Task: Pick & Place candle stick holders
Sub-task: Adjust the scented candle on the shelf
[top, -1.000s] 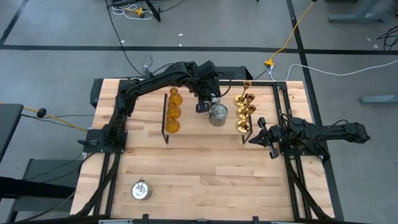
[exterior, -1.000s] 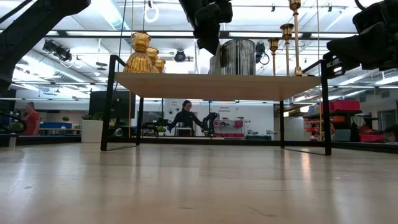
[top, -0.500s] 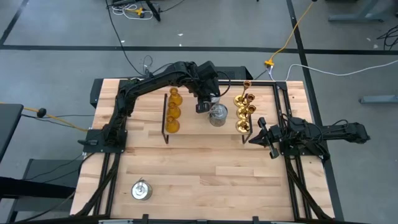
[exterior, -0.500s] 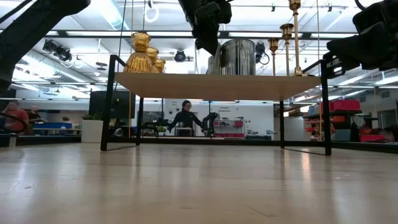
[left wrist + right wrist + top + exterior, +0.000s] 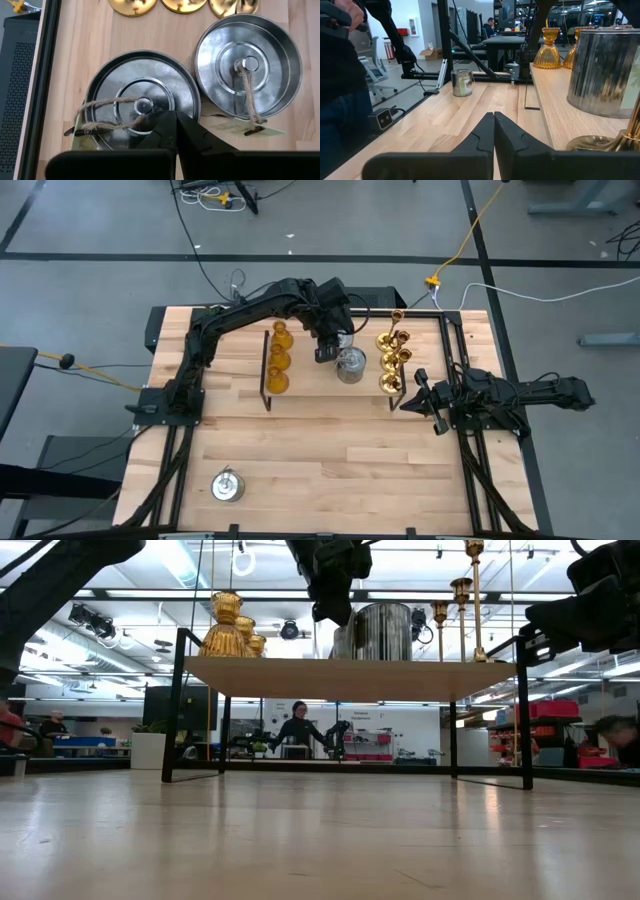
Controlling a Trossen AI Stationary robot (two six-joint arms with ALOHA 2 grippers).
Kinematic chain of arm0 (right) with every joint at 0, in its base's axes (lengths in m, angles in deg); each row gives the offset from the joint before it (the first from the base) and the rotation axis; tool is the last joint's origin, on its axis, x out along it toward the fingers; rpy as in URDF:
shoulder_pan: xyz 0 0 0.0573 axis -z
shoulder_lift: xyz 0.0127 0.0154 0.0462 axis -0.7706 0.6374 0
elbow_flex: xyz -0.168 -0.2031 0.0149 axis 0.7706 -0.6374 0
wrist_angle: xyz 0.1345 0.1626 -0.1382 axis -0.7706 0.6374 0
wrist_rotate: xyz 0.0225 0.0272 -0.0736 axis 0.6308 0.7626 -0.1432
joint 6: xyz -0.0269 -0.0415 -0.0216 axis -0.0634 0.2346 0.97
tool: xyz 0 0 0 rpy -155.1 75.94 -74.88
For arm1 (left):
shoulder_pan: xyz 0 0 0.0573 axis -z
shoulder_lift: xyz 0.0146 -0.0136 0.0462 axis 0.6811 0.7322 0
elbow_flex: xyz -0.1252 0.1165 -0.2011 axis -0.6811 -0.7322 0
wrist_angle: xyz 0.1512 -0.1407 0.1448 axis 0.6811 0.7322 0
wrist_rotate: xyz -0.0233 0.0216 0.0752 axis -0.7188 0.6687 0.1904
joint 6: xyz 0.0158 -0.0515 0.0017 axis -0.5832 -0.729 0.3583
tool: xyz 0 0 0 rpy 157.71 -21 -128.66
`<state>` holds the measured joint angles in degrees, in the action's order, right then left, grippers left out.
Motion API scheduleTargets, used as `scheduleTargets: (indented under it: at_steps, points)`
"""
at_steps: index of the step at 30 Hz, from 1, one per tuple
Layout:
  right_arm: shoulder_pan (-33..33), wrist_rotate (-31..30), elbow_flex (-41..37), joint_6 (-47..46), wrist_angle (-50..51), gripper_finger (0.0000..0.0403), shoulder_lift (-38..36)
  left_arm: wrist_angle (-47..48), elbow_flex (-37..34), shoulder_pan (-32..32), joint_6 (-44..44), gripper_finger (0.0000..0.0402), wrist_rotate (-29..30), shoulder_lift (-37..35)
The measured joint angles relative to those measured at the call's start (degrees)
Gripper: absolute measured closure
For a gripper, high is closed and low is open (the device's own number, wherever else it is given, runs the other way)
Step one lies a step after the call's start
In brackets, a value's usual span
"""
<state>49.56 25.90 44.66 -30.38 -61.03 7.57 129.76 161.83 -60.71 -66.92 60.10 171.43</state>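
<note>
**Barely shifted: left end effector slid a touch sideways over the silver cans**

Hovers closed and empty, left end effector (image 5: 326, 352), above the near silver can-shaped holder (image 5: 142, 102) on the wooden rack (image 5: 350, 678); no higher than a second ago. Second silver holder (image 5: 247, 64) just beside the first. Amber holders (image 5: 278, 356) and brass holders (image 5: 392, 360) unmoved on the rack. Another silver holder (image 5: 227, 485) alone on the worktop (image 5: 330, 460). Waits closed beside the rack, right end effector (image 5: 410, 402), unchanged.

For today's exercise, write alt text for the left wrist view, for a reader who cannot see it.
Looking straight down, the left gripper, fingers shut, sits over the edge of one silver tin holder with a twine loop on its lid. A second silver tin holder stands beside it on the wooden shelf, and the bases of gold holders show beyond.
</note>
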Motion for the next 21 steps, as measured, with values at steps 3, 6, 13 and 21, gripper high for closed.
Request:
scheduleTargets:
  at_steps: [3, 6, 13, 21]
  points:
    - [0.0, 0.0, 0.0, 0.0, 0.0, 0.0389, 0.0, -0.1, 0.0, 0.0, -0.7, 0.0389, 0.9, 0.0]
    - [0.0, 0.0, 0.0, 0.0, 0.0, 0.0389, 0.0, -0.2, 0.0, 0.1, -1.4, 0.0381, 2.7, 0.0]
    - [0.0, 0.0, 0.0, 0.0, 0.0, 0.0389, 0.0, -0.5, -0.2, 0.0, -1.4, 0.0377, 3.6, -1.1]
    - [0.0, 0.0, 0.0, 0.0, 0.0, 0.0389, 0.0, -0.8, -0.2, 0.0, -1.4, 0.0376, 4.2, -4.1]
